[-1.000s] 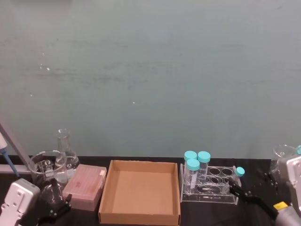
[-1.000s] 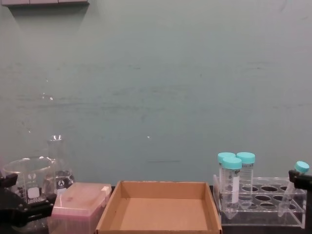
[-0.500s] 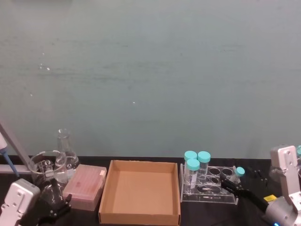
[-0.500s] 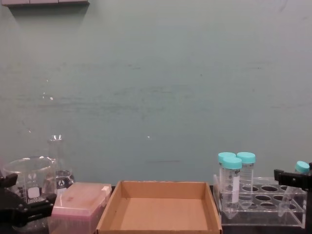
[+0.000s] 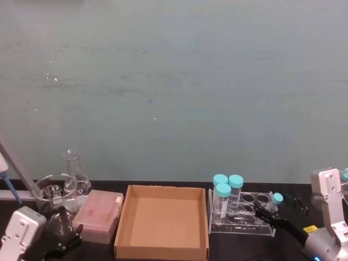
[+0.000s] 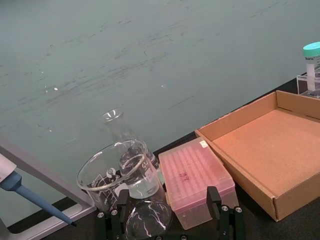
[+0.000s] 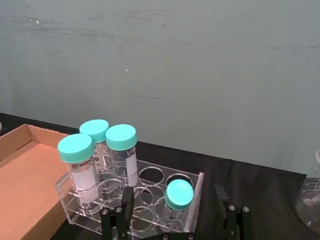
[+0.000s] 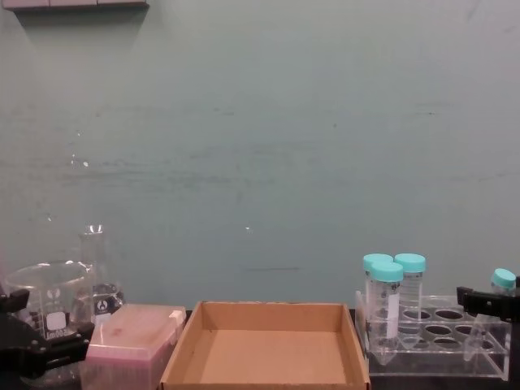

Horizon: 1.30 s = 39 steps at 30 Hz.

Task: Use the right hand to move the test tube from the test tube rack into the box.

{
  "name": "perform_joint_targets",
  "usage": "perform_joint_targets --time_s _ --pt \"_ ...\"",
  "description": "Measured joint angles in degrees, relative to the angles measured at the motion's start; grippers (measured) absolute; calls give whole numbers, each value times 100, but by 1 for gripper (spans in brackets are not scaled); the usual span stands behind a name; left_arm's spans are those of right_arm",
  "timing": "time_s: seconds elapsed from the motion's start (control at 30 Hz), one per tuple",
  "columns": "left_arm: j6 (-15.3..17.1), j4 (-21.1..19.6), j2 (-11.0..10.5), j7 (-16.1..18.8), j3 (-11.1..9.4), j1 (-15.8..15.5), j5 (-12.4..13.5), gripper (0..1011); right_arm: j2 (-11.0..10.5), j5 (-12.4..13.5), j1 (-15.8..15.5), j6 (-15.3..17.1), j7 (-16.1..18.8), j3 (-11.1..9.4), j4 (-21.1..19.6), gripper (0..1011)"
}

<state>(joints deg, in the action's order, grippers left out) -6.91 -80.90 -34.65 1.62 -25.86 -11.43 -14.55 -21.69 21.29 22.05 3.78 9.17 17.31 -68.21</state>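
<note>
The slim test tube (image 7: 179, 194) with its small teal cap stands tilted in a near corner hole of the clear test tube rack (image 7: 148, 176). My right gripper (image 7: 173, 191) is open, with one finger on each side of the cap and a gap on both sides. In the head view the right gripper (image 5: 267, 214) reaches the rack (image 5: 242, 222) from the right, by the test tube (image 5: 277, 198). From the chest, its fingers (image 8: 485, 297) cross the tube (image 8: 503, 279) just below the cap. The brown box (image 5: 161, 252) lies left of the rack. My left gripper (image 6: 167, 199) is open and parked at the far left.
Three wider teal-capped tubes (image 5: 227, 187) stand at the rack's left end. A pink plastic box (image 5: 99, 215), a beaker (image 5: 50, 191) and a conical flask (image 5: 76, 173) sit left of the cardboard box. The beaker's round glass base (image 6: 148, 221) lies under the left gripper.
The right arm swung in and its fingers slid leftward along the rack to either side of the small tube's cap. Over the last half second it has hardly moved. The left arm is unchanged.
</note>
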Motion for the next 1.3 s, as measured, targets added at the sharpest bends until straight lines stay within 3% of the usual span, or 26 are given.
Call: perform_joint_targets --time_s 0.8,1.3 --pt "0 0 0 0 0 0 0 1000 217 -391 90 -158 137 -182 244 1003" --pt "0 0 0 0 0 0 0 1000 209 -380 90 -161 136 -176 236 964"
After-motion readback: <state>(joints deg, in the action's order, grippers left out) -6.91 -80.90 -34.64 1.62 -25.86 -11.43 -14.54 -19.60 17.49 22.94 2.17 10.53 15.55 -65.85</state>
